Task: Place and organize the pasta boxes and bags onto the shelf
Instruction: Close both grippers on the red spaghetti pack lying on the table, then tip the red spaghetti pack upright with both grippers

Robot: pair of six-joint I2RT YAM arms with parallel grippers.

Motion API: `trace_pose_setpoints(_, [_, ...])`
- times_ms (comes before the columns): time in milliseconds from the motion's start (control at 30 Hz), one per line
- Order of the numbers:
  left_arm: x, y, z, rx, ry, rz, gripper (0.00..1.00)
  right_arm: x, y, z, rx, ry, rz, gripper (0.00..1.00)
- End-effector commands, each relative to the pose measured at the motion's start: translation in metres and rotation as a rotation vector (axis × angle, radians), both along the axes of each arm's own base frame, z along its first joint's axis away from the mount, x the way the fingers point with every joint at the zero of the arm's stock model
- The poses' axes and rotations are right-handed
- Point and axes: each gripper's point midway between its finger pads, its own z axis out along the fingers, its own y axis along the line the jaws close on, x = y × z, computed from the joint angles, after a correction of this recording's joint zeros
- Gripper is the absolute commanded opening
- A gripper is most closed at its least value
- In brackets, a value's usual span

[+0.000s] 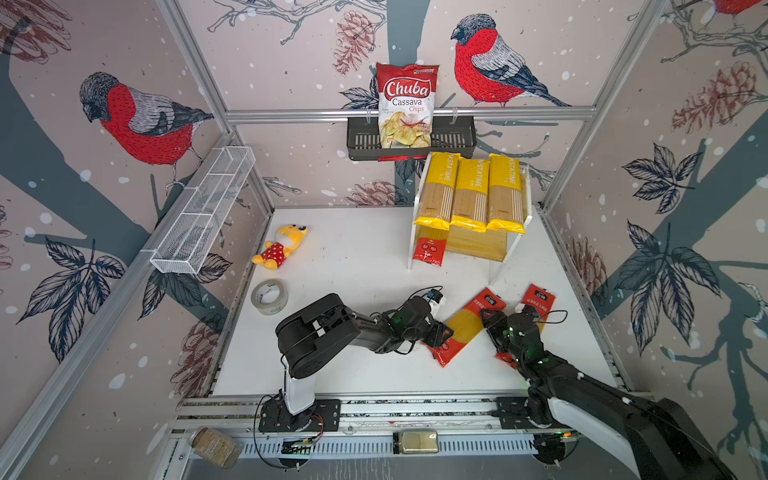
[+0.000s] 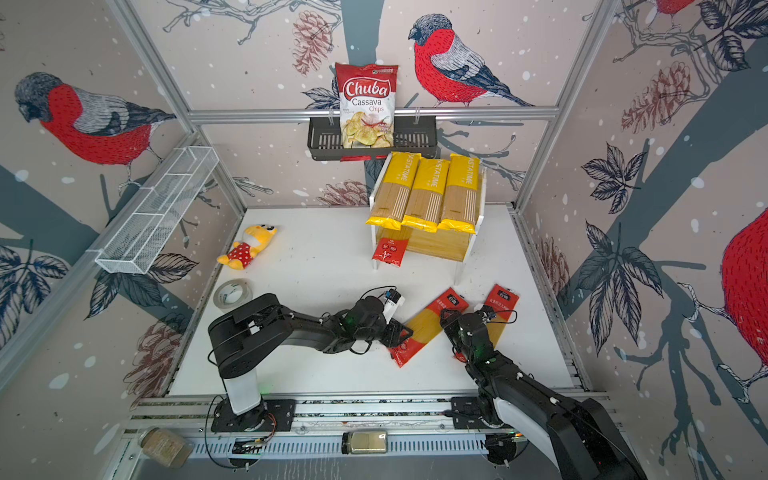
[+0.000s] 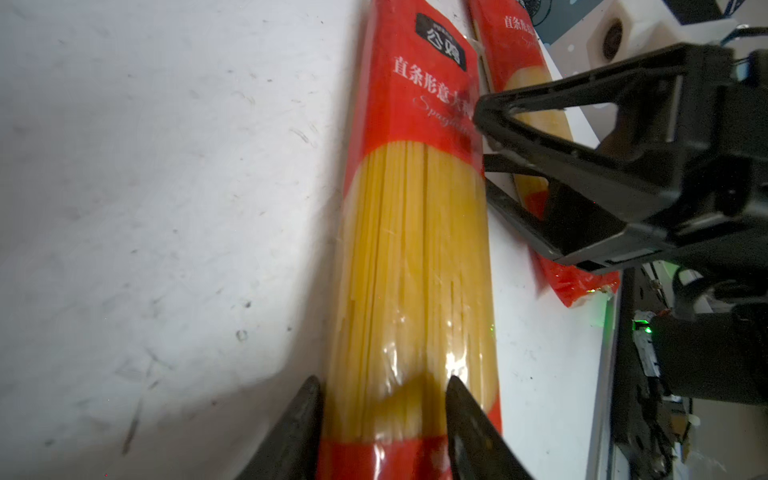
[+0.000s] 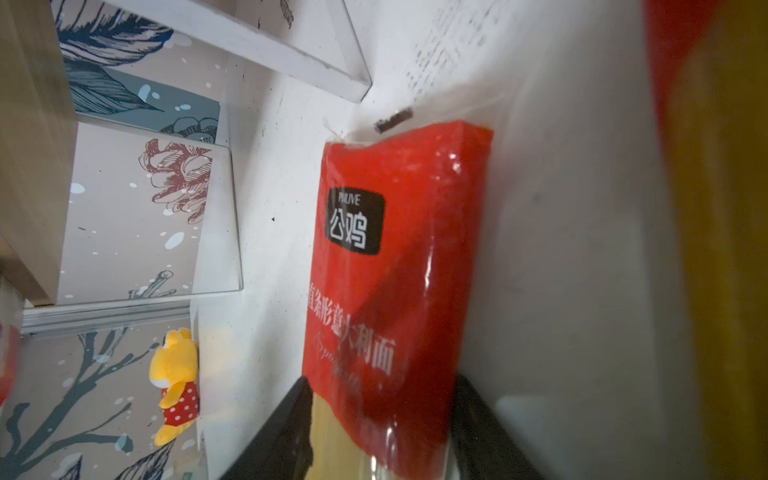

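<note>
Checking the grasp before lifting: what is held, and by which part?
One red-ended spaghetti packet: left gripper straddles it near the front red end, right gripper brackets its edge by the logo end. Clamping cannot be told.

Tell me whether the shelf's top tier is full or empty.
Full: three yellow packets lie side by side across the whole top tier of the shelf.

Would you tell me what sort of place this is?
Probably a robot test cell staged as a pantry: bird-wallpapered aluminium-framed walls, two arms on a rail, a stepped shelf of spaghetti packets.
</note>
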Motion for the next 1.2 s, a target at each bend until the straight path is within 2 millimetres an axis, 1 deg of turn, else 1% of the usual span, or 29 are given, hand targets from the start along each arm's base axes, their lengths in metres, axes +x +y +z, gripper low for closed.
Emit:
trace_pose_setpoints(0, [-0.010, 0.002, -0.005, 0.003, 0.042, -0.040, 0.48, -0.007, 0.004, -0.010, -0.010, 0.037, 0.039, 0.39])
trace_pose_setpoints(100, [-0.010, 0.006, -0.003, 0.001, 0.040, -0.042, 0.48, -0.007, 0.004, -0.008, -0.009, 0.029, 0.041, 0.26])
trace_pose_setpoints(200, [-0.008, 0.011, 0.000, -0.003, 0.037, -0.034, 0.48, -0.007, 0.008, -0.002, -0.001, 0.015, 0.059, 0.18])
trace_pose_setpoints(300, [-0.006, 0.013, 0.005, -0.014, 0.032, -0.030, 0.48, -0.008, 0.014, 0.007, -0.001, -0.003, 0.074, 0.12])
trace_pose_setpoints(433, [-0.005, 0.017, 0.012, -0.020, 0.023, -0.033, 0.49, -0.011, 0.027, 0.020, -0.003, -0.039, 0.099, 0.07])
trace_pose_setpoints(567, [-0.003, 0.029, 0.019, -0.011, 0.007, -0.021, 0.50, -0.015, 0.039, 0.033, -0.001, -0.072, 0.116, 0.06])
trace_pose_setpoints(733, [0.002, 0.049, 0.033, -0.014, -0.015, 0.007, 0.51, -0.017, 0.051, 0.054, 0.019, -0.129, 0.124, 0.05])
trace_pose_setpoints(833, [0.005, 0.059, 0.045, -0.006, -0.040, 0.017, 0.51, -0.018, 0.058, 0.068, 0.001, -0.160, 0.143, 0.05])
trace_pose_setpoints(933, [0.007, 0.066, 0.058, -0.005, -0.070, 0.022, 0.52, -0.019, 0.066, 0.087, -0.019, -0.224, 0.169, 0.04])
trace_pose_setpoints(1167, [0.015, 0.083, 0.096, -0.047, -0.150, 0.056, 0.54, -0.019, 0.073, 0.122, -0.105, -0.358, 0.218, 0.04])
